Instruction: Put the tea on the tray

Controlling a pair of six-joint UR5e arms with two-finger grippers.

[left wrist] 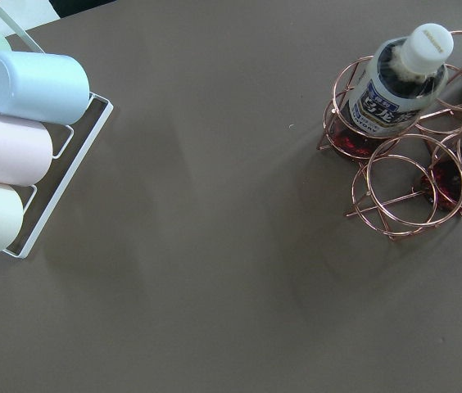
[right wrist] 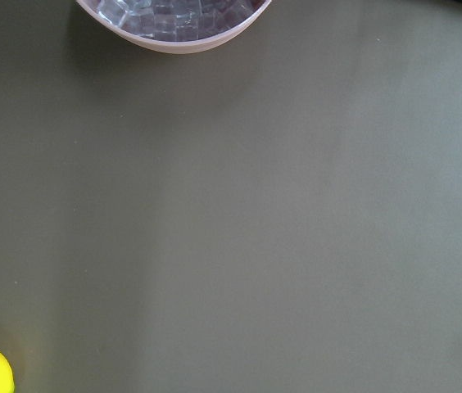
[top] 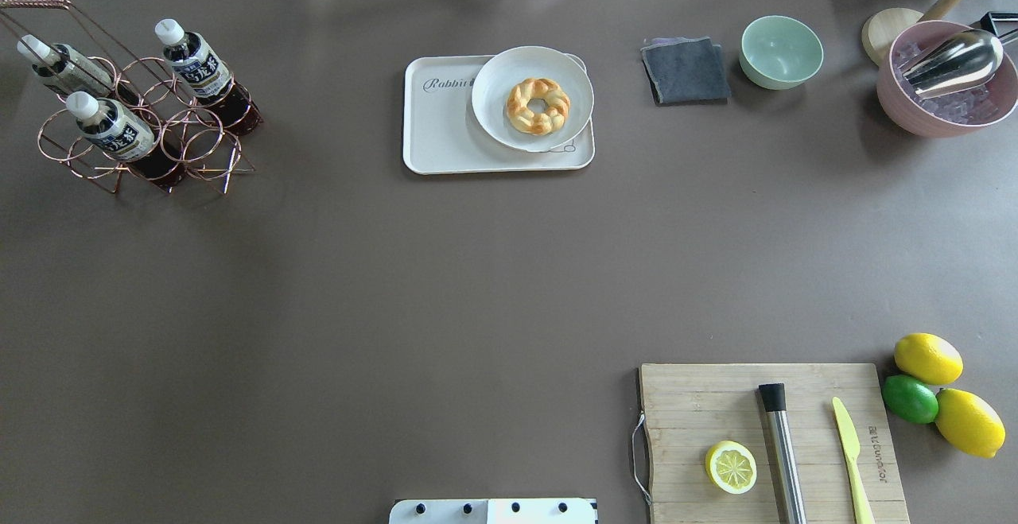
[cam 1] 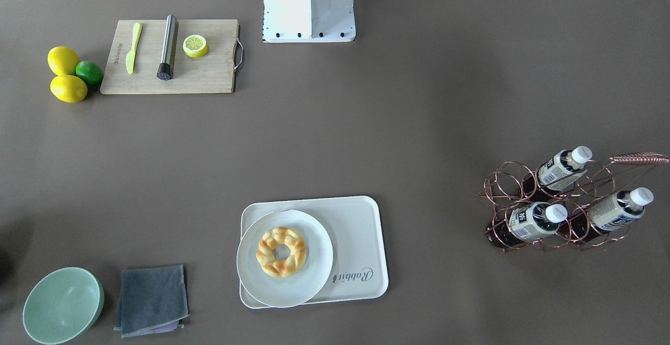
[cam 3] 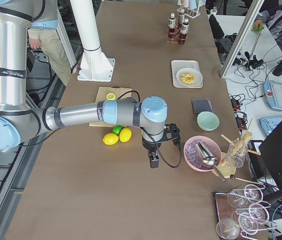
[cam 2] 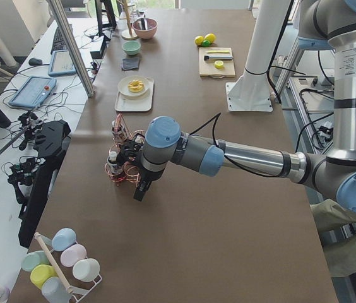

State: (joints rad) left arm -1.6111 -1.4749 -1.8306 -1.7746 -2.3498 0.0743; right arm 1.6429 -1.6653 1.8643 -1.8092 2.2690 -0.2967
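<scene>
Front-facing view. Brown surface (cam 1: pixel 366 141). Three tea bottles (cam 1: pixel 534 220), white caps, tilted in a copper wire rack (cam 1: pixel 502 177) at the view's right, well apart from the tray (cam 1: pixel 361 240). The tray is cream with "Rabbit" script and lies near the lower middle. A white plate (cam 1: pixel 314 240) sits on the tray's left part and overhangs its rim; a glazed doughnut (cam 1: pixel 268 251) lies on the plate. The part of the tray with the script is bare. Wooden cutting board (cam 1: pixel 209 73) at upper left, carrying a yellow knife (cam 1: pixel 133 47), a steel cylinder (cam 1: pixel 168 46) and a lemon half (cam 1: pixel 195 45). Two lemons (cam 1: pixel 63 60) and a lime (cam 1: pixel 89 72), touching, just beside the board. Green bowl (cam 1: pixel 63 304) and folded grey cloth (cam 1: pixel 152 299) at lower left.

Overhead view. Same layout. Adds a pink bowl (top: pixel 915 114) of ice holding a steel scoop (top: pixel 954 55) at the far right.

Left side view. Near arm reaches over the surface. The left tool (cam 2: pixel 141 189) points down just beside the rack. Its jaws are apart. Pastel cups (cam 2: pixel 64 265) on a stand in the near corner.

Right side view. The right tool (cam 3: pixel 153 161) points down between the lemons and the pink bowl. Its jaws are apart.

Left wrist view. Tea bottles stand in the rack at upper right; the cups are at the left.

Right wrist view. Pink bowl rim with ice at the top; a lemon edge at lower left.
</scene>
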